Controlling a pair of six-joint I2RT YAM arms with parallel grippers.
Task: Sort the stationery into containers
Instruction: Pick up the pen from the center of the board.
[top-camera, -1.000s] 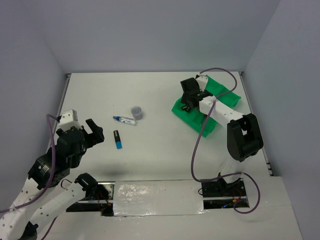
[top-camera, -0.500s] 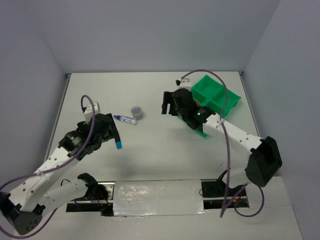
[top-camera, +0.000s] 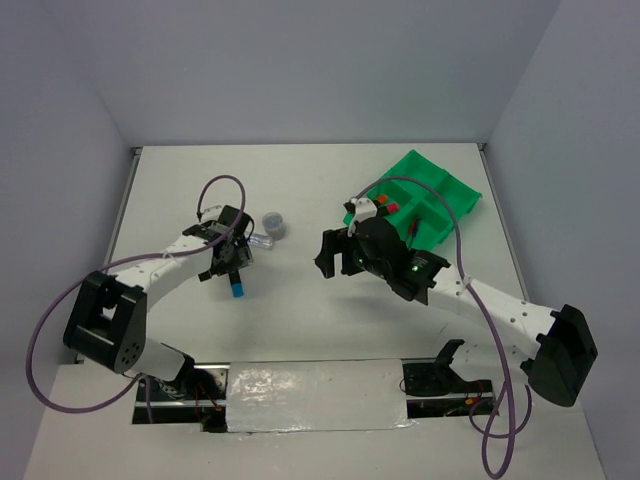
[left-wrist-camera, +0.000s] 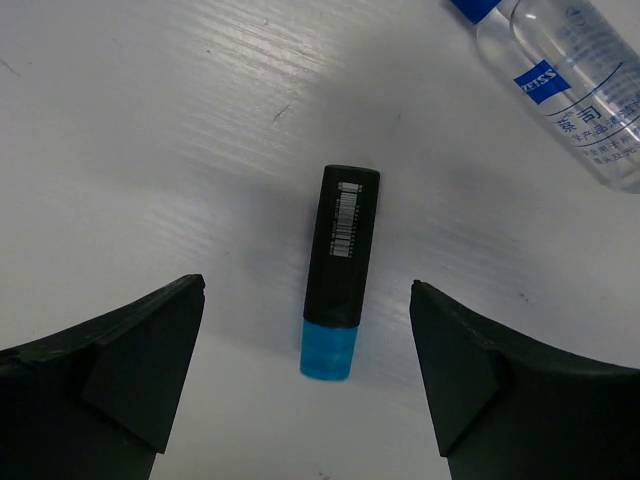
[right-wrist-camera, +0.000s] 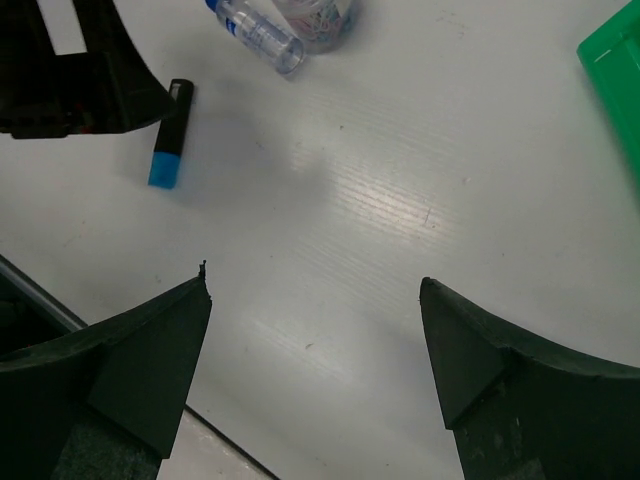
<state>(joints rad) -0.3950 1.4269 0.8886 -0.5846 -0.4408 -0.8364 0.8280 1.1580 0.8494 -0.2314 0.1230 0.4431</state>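
The highlighter (left-wrist-camera: 340, 272) is black with a bright blue end and a white barcode label (thin black bars). It lies on a white table (left-wrist-camera: 150, 120) faintly streaked with fine lines, and the tube (left-wrist-camera: 575, 95) is clear with a blue cap and blue-and-white print. At the far right, the tray (top-camera: 455, 190) is bright green with a few red bits (top-camera: 390, 207) showing in it. The round piece (top-camera: 274, 224) is grey, and the left gripper (left-wrist-camera: 305, 292) and right gripper (right-wrist-camera: 315, 285) are matte black on white arms (top-camera: 500, 305) trailing purple cables (top-camera: 224, 179).
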